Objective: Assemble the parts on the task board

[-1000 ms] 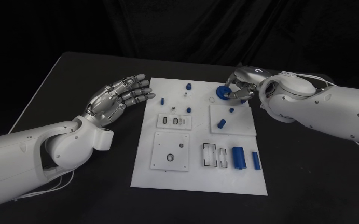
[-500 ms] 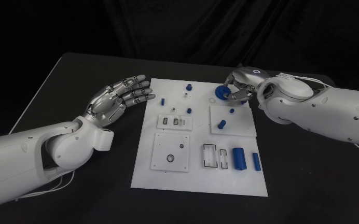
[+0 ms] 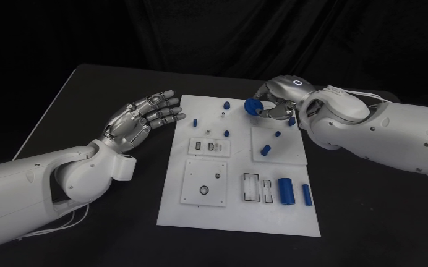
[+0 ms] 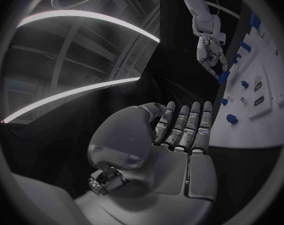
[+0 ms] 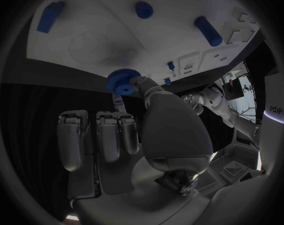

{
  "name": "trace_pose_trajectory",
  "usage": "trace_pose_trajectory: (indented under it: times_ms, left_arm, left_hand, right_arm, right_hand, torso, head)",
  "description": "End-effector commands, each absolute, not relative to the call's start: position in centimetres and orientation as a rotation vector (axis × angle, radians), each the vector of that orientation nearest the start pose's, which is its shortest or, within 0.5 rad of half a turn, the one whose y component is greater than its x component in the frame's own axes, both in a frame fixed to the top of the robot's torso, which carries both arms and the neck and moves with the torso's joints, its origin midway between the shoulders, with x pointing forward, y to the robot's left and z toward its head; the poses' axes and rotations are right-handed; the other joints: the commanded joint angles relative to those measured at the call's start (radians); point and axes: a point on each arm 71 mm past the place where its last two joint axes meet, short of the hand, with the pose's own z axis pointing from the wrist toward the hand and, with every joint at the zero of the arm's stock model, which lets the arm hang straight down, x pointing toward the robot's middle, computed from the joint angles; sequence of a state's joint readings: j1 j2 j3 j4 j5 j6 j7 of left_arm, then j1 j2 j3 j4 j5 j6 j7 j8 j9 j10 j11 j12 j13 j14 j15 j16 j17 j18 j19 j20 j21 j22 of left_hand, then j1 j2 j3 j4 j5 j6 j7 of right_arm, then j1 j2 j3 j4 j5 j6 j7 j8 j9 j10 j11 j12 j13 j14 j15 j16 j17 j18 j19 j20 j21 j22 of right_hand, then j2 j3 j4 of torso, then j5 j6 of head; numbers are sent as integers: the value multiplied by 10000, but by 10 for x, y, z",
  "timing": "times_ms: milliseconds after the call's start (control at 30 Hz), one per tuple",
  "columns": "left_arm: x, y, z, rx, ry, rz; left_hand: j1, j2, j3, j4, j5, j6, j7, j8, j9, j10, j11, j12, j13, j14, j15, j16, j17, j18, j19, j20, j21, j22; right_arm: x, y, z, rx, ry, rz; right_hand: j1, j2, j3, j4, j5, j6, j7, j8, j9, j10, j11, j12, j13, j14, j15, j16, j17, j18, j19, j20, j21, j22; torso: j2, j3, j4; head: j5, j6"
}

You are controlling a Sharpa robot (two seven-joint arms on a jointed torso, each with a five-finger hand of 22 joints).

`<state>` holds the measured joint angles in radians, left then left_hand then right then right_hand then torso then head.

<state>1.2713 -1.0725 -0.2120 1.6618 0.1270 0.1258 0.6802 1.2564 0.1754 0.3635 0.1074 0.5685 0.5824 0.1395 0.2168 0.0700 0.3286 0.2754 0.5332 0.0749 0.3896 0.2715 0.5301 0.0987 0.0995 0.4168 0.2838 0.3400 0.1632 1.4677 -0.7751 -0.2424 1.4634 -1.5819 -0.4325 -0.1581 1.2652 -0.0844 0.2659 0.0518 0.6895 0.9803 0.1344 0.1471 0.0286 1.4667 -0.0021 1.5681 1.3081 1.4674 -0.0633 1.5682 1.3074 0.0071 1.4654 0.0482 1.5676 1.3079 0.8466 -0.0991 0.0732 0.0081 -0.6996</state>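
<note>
A black tabletop (image 3: 107, 88) carries the white task board (image 3: 236, 211), a long plate lying lengthwise at the centre of the head view.

The left hand (image 3: 141, 118), at about 9 o'clock from the board's centre and just beside its edge, hovers with palm turned sideways and fingers close together, holding nothing; the left wrist view shows the same hand (image 4: 173, 140) with its fingers straight and side by side.

The right hand (image 3: 278, 102) sits at roughly 1 o'clock, over the board's far corner, pinching a blue gear (image 3: 252, 105) between thumb and fingertips. In the right wrist view the toothed gear (image 5: 124, 80) is raised above the board's surface, held at the tip of the thumb while the other fingers (image 5: 107, 135) lie curled beside it.

On the board, a thick blue cylinder (image 3: 286, 190) lies at about 5 o'clock, with a thinner blue rod (image 3: 306, 194) just beside it toward the edge. Near them is a white block with two slots (image 3: 256, 188). A square white plate (image 3: 204, 182) with a small oval hole lies at 7 o'clock.

Smaller blue pegs stand nearer the middle: one (image 3: 266, 150) at about 3 o'clock, another (image 3: 226, 133) near the centre, one (image 3: 195, 122) at 11 o'clock and one (image 3: 226, 104) at 12 o'clock, close to the held gear.
</note>
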Motion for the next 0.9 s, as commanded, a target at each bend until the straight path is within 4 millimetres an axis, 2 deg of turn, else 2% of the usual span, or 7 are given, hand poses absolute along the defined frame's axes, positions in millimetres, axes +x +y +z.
trace_pose_trajectory:
  times_ms: [33,133,333,467,667,900]
  left_arm:
    - [437,268,-169,-10485,12060,-20539]
    - [438,267,-170,-10480,12075,-20557]
    - [439,266,-170,-10472,12100,-20581]
    - [439,264,-170,-10462,12122,-20622]
    - [439,263,-170,-10458,12151,-20649]
    - [440,263,-171,-10465,12186,-20645]
  left_hand:
    - [-104,22,50,18,18,-9,74,31,-3,18,58,31,-9,-58,7,49,-9,-145,-65,32,-58,-16]
    - [-104,22,50,18,18,-9,74,31,-3,18,58,31,-9,-58,7,49,-9,-145,-65,32,-58,-16]
    - [-104,22,50,18,18,-9,74,31,-3,18,58,31,-9,-58,7,49,-9,-145,-65,32,-58,-16]
    - [-104,22,50,18,18,-9,74,31,-3,18,58,31,-9,-58,7,49,-9,-145,-65,32,-58,-16]
    - [-114,30,70,22,18,-11,82,33,-3,23,63,36,-8,-63,6,55,-11,-145,-70,32,-59,-17]
    - [-114,30,70,22,18,-11,82,33,-3,23,63,36,-8,-63,6,55,-11,-145,-70,32,-59,-17]
  right_arm:
    - [514,-175,-115,-3870,14184,4881]
    - [515,-164,-115,-4019,14241,5038]
    - [518,-145,-116,-4273,14333,5232]
    - [520,-135,-118,-4403,14527,5226]
    - [523,-128,-123,-4511,14813,5120]
    - [526,-121,-128,-4643,14984,5079]
  right_hand:
    - [-136,3,92,1,19,650,-745,1589,3824,1041,-79,27,2627,1034,-62,26,2634,-71,1054,-62,32,2629]
    - [-167,6,121,6,-37,611,-744,1587,3891,1041,-80,27,2627,1034,-64,26,2634,-71,1054,-65,32,2629]
    - [-173,18,201,-26,-34,536,-733,1581,4026,1041,-76,27,2627,1034,-64,26,2634,-71,1054,-69,32,2629]
    - [-225,31,249,-28,-58,437,-708,1551,4141,1041,-55,27,2627,1034,-52,26,2634,-71,1054,-63,32,2629]
    - [-257,43,275,-33,-134,365,-688,1522,4217,1041,-40,27,2627,1034,-39,26,2634,-71,1054,-54,32,2629]
    - [-312,60,308,-52,-519,129,-606,1372,4331,1041,34,27,2627,1034,20,26,2634,-71,1054,-3,32,2629]
  torso:
    - [-6,-5,-3]
    - [-8,-20,12]
    - [-7,-10,1]
    - [2,-5,18]
    - [10,1,30]
    - [17,-3,45]
  head:
    - [-5,29]
    - [-19,16]
    - [-33,26]
    - [-74,31]
    - [-99,33]
    - [-153,72]
